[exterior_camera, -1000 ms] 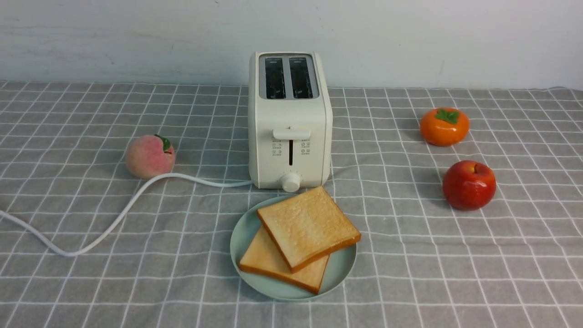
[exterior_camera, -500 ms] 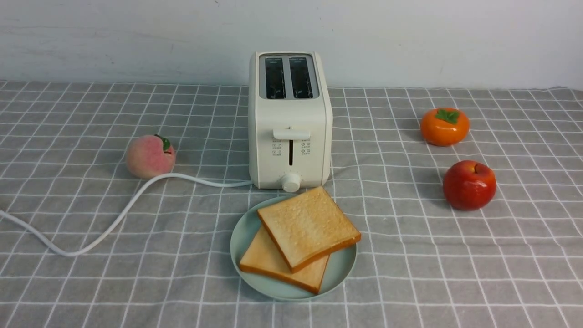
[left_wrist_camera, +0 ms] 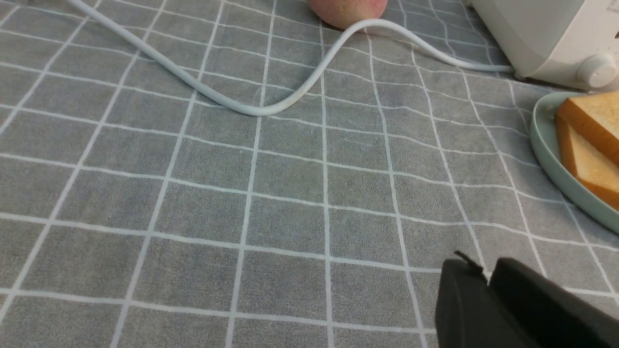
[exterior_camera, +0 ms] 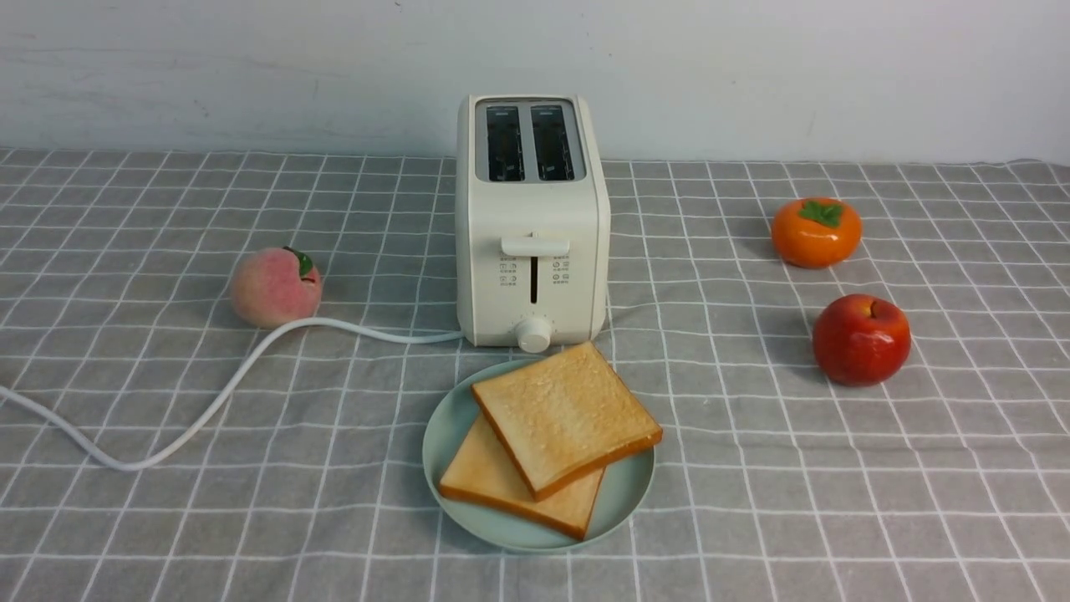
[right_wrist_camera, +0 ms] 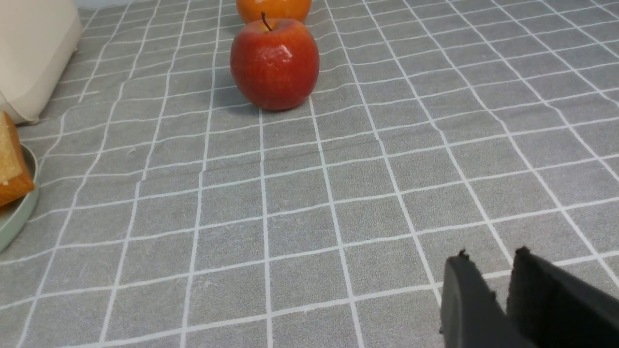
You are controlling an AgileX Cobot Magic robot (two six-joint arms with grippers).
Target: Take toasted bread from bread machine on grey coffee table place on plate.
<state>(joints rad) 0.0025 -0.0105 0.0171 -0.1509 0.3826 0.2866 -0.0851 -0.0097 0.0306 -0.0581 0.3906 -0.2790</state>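
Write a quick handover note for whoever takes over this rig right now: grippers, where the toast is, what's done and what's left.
Left gripper: shut, empty, low over the grey coffee table.
Right gripper: partly open, empty, out of the front view.
Toasted bread: both slices stacked on the plate, top one overhanging the rim.
Bread machine: both slots empty.
Done: toast is plated.
Left: nothing visible; perhaps park the arms.

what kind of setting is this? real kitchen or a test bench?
Likely a staged tabletop test bench, not a kitchen: grid-patterned grey cloth against a bare white wall, a toaster with its cord trailing loose, and fruit scattered like props.
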